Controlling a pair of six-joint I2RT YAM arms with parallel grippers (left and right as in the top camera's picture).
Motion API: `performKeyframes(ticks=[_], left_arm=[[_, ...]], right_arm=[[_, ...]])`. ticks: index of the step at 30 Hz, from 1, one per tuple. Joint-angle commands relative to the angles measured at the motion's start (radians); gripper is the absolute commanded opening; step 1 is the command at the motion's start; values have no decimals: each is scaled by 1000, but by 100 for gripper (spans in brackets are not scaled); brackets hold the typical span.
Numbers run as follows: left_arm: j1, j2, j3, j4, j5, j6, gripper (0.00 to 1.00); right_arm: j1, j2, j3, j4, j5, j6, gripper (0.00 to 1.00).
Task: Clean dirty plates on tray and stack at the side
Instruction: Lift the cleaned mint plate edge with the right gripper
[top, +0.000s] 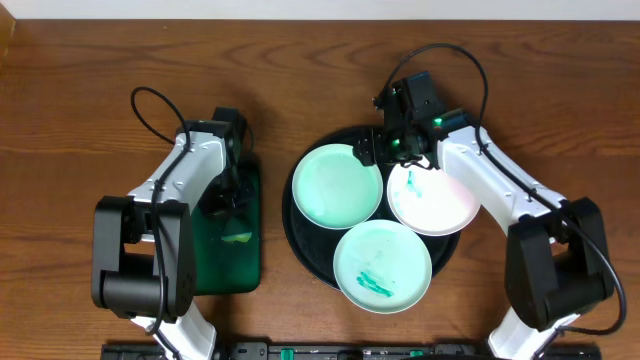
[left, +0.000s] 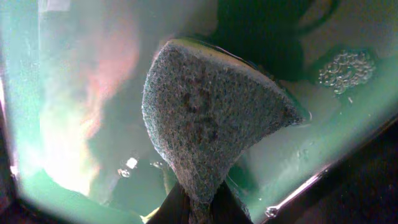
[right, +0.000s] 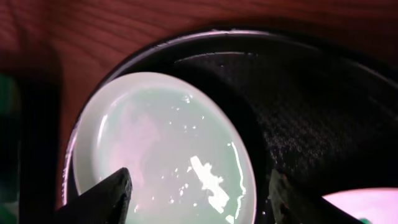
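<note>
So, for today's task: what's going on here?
The left gripper is shut on a sponge, dipped in the water of the green tray. The right gripper hangs open over the rear mint plate on the black tray. The front plate and the white plate, both with teal smears, lie there too. Nothing is stacked aside yet.

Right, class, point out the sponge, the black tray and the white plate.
sponge (left: 205, 112), left wrist view, middle of its rough face.
black tray (right: 311, 99), right wrist view, bare floor.
white plate (top: 432, 205), overhead view, its centre.
</note>
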Motion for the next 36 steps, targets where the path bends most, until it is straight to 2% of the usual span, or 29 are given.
performKeyframes(ticks=[1,4,7,10,13,16,19,21,29,36], left_arm=[[3,0,1,-3,32,19,7],[3,0,1,-2,39,21,7],[3,0,1,-2,39,21,7],[3,0,1,-2,39,21,7],[3,0,1,-2,39,23,7],[3,0,1,-2,39,28,7],[3,0,1,-2,39,28,7],[3,0,1,-2,39,28,7],[3,0,1,-2,43,28,8],[3,0,1,-3,60,28,7]], right_arm=[[2,80,2,9,8,50,66],[2,131,2,17,-18,54,61],[3,161,2,17,-34,53,60],[3,170,2,13,-52,52,52],[3,179,1,8,-64,52,41],[9,199,-2,9,-78,52,21],[18,225,-2,10,-81,53,14],[22,241,-3,10,-81,53,1],[22,246,-3,17,-72,21,2],[22,146,-3,2,-14,-28,2]])
